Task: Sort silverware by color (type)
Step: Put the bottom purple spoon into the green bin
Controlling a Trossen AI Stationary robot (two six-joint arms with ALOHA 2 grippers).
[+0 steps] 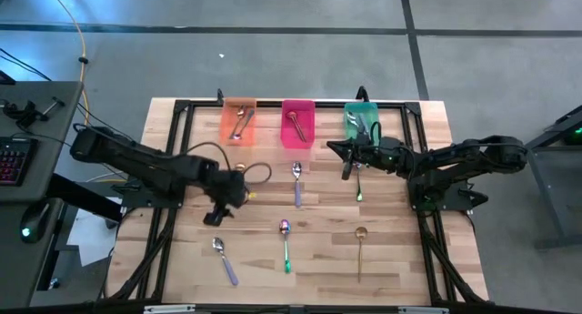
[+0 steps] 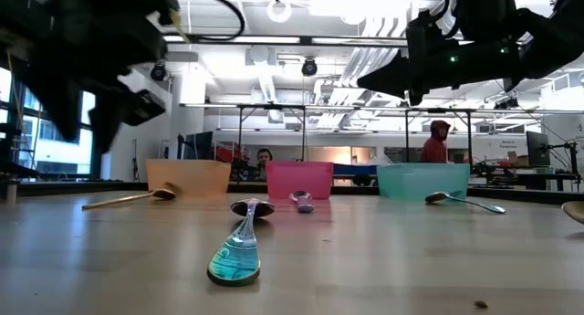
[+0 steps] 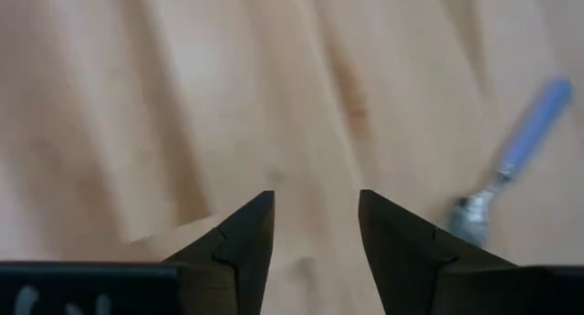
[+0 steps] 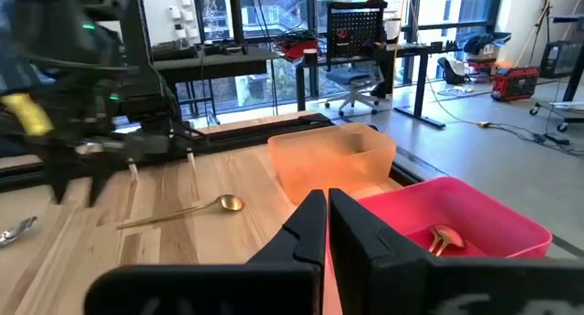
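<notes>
Several spoons lie flat on the wooden table: a blue-handled one (image 1: 225,260), a rainbow one with a green handle (image 1: 285,244), a gold one (image 1: 360,250), a purple-handled one (image 1: 297,183) and a green-handled one (image 1: 358,185). Another gold spoon (image 4: 187,213) lies near the orange bin. My left gripper (image 1: 218,216) hangs open over bare wood (image 3: 315,224), with the blue-handled spoon (image 3: 511,164) off to one side. My right gripper (image 1: 346,168) is shut and empty (image 4: 327,219), raised above the table in front of the green bin.
An orange bin (image 1: 239,123), a pink bin (image 1: 297,123) and a green bin (image 1: 361,123) stand in a row at the far edge, each holding spoons. Black frame rails run along the table's sides. People sit in the room beyond the table.
</notes>
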